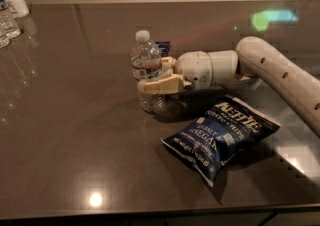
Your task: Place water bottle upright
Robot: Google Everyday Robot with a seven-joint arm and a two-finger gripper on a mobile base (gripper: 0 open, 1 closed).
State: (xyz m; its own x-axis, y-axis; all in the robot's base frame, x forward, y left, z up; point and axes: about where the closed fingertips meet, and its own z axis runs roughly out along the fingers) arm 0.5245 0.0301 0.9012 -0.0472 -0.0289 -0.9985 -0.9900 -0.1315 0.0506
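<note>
Where the white arm (280, 75) reaches in from the right, the gripper (151, 75) sits low over the dark glossy desk (75, 135), near its middle.

- Fingers (160, 85): cream-coloured, one on the near side and one on the far side of the water bottle, opening around it just under its label band.
- Water bottle (144, 55): clear ribbed plastic, white cap on top, red, white and blue band. Standing between the fingers, upright, its base down at the desk surface.
- Small dark blue object (162, 47): just behind the far finger, partly hidden by the bottle; what it is cannot be told.
- Chip bag (220, 137): dark blue, lying flat, in front of the fingers and to their right, near but apart from the bottle.
- Pump-top bottle (14, 0): white, well apart from the fingers, at the far left corner.
- Small clear bottles (7, 20): beside the pump-top bottle, equally far from the fingers.
</note>
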